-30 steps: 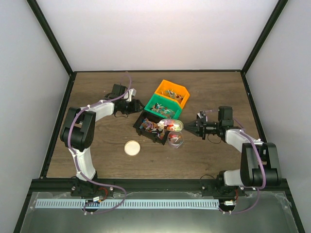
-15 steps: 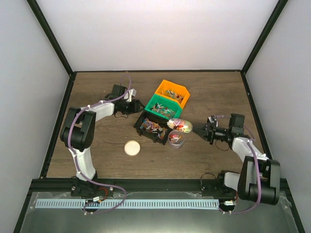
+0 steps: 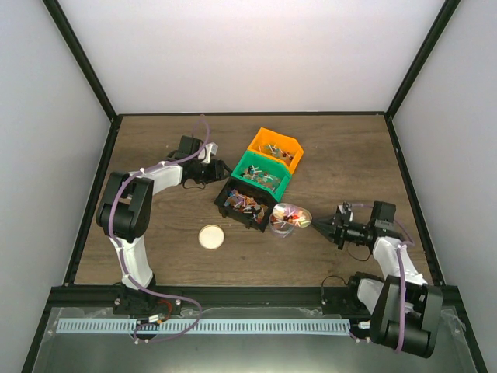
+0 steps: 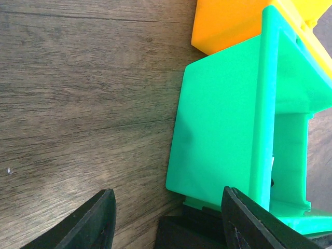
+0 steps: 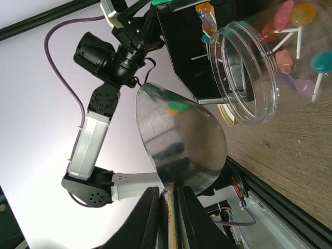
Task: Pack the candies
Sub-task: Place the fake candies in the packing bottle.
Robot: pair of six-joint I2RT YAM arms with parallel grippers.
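Candies (image 3: 242, 203) lie in the black bin (image 3: 256, 217), and more fill the green bin (image 3: 250, 165) and orange bin (image 3: 273, 137). My right gripper (image 3: 326, 227) is shut on the handle of the silver scoop (image 3: 295, 216). The scoop carries candies and hangs over the mouth of a clear jar (image 3: 281, 228). In the right wrist view the scoop's bowl (image 5: 179, 140) is seen from its underside beside the jar (image 5: 249, 78), which holds candies (image 5: 290, 15). My left gripper (image 3: 216, 169) is open and empty beside the green bin (image 4: 223, 114).
A round beige lid (image 3: 210, 236) lies on the table left of the jar. The three bins stand in a diagonal row, with the orange bin (image 4: 228, 26) farthest and the black bin (image 4: 192, 231) nearest. Dark frame rails edge the wooden table.
My right arm has drawn back toward the near right, carrying the loaded scoop from over the black bin to over the clear jar. The left arm has not moved.
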